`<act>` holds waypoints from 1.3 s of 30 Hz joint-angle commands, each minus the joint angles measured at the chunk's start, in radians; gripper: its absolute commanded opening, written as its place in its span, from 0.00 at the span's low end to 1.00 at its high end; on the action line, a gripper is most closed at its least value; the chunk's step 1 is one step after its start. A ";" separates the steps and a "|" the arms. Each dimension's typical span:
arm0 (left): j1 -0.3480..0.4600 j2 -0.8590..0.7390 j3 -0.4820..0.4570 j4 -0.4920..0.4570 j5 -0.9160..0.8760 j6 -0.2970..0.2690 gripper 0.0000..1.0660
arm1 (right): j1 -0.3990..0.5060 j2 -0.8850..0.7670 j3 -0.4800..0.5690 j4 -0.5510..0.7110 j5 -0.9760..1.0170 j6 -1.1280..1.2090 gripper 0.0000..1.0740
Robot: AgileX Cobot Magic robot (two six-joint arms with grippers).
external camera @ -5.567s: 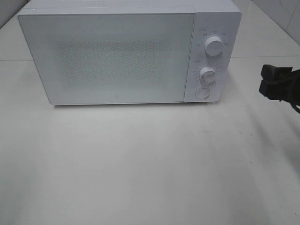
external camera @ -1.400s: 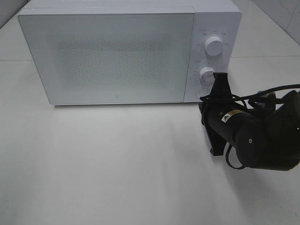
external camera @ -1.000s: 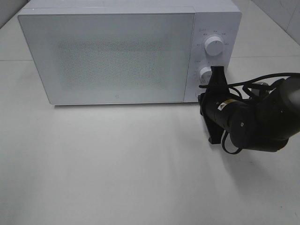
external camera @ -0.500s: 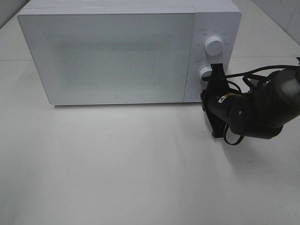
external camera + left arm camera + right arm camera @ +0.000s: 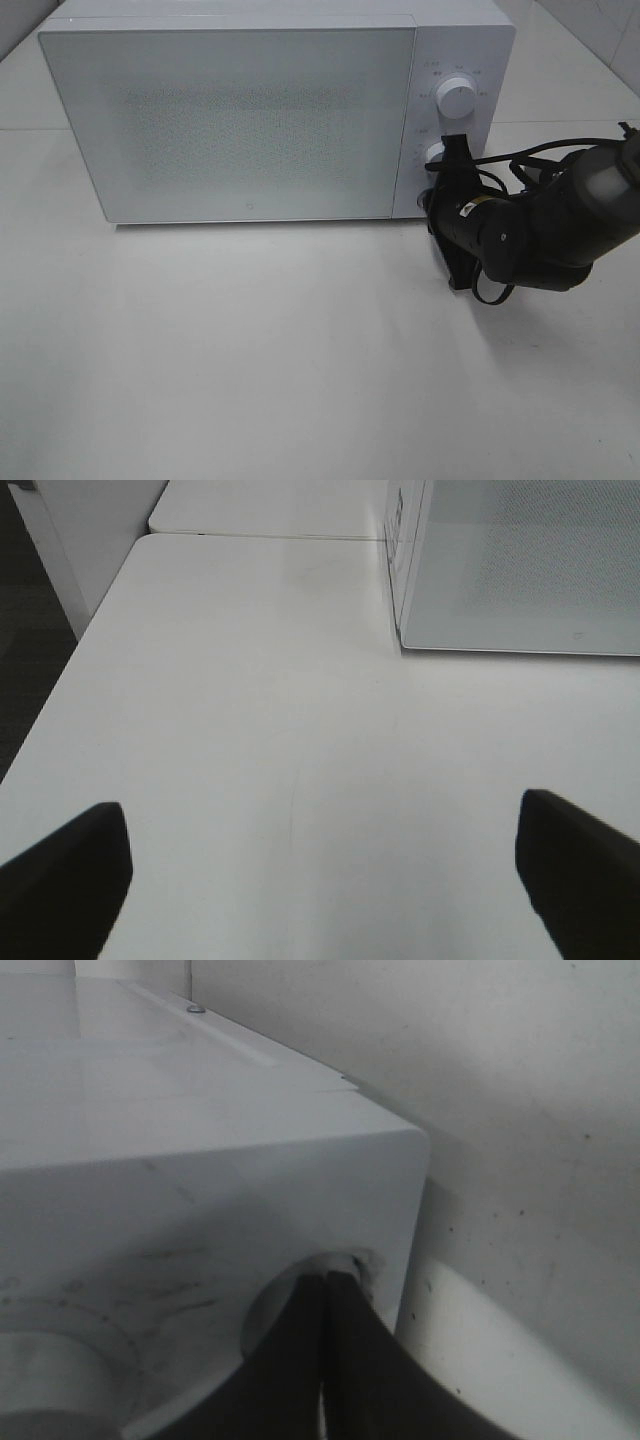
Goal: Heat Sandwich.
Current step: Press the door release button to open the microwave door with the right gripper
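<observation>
The right tool [image 5: 436,203] is pinched fully shut and holds nothing. Its two black fingertips [image 5: 355,1360] are pressed together, set against the round button [image 5: 265,1315] near the bottom outer corner of the microwave [image 5: 240,120]. Just above the tool on the same control strip is the lower knob [image 5: 436,152], partly covered by the tool's body, and farther up is the upper dial [image 5: 457,100]. Beside the tool on the inner side, the wide frosted door [image 5: 230,125] is closed flat. Behind the tool, its dark arm [image 5: 560,215] and looped cables hang over the white counter [image 5: 300,350]. The left tool [image 5: 320,875] stands wide and holds nothing, low over bare counter, with the microwave's near corner ahead of it. The closed door lets nothing inside be seen, so I cannot tell where the sandwich is.
</observation>
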 commanded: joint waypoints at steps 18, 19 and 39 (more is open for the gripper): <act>0.002 -0.026 0.002 -0.003 -0.004 0.001 0.92 | -0.049 -0.005 -0.160 -0.030 -0.293 -0.043 0.00; 0.002 -0.026 0.002 -0.003 -0.004 0.001 0.92 | -0.049 -0.005 -0.160 -0.030 -0.293 -0.043 0.00; 0.002 -0.026 0.002 -0.003 -0.004 0.001 0.92 | -0.049 -0.005 -0.160 -0.043 -0.164 -0.043 0.01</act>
